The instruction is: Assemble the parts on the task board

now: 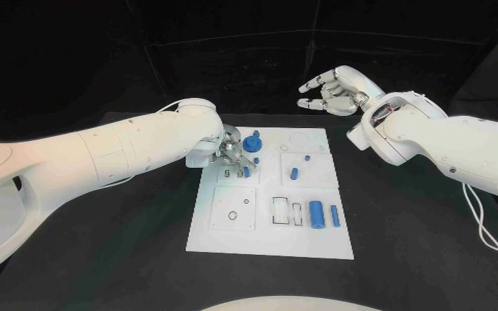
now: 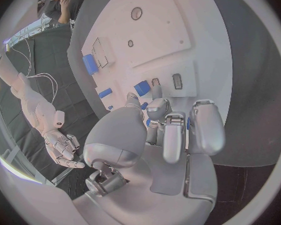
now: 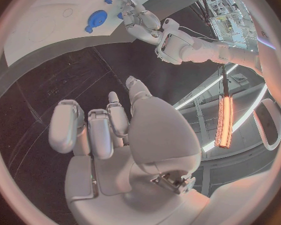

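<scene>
The white task board (image 1: 272, 235) lies in the middle of the black table. My left hand (image 1: 230, 154) hovers over its far-left corner, fingers (image 2: 177, 135) curled together around a small blue part (image 1: 245, 172) of which only slivers show. A round blue gear-like part (image 1: 252, 143) stands just beside that hand, also the blue gear (image 3: 97, 19) in the right wrist view. Two small blue parts (image 1: 295, 173) lie in the far-right panel. Two blue cylinders (image 1: 315, 214) lie side by side in the near-right panel. My right hand (image 1: 332, 91) hangs in the air beyond the board, fingers apart, holding nothing.
Empty cut-outs mark the board: a round hole (image 1: 232, 215) in the near-left panel and rectangular slots (image 1: 280, 210) beside the cylinders. Bare black table (image 1: 415, 253) surrounds the board. My left arm (image 1: 114, 152) reaches over the table's left side.
</scene>
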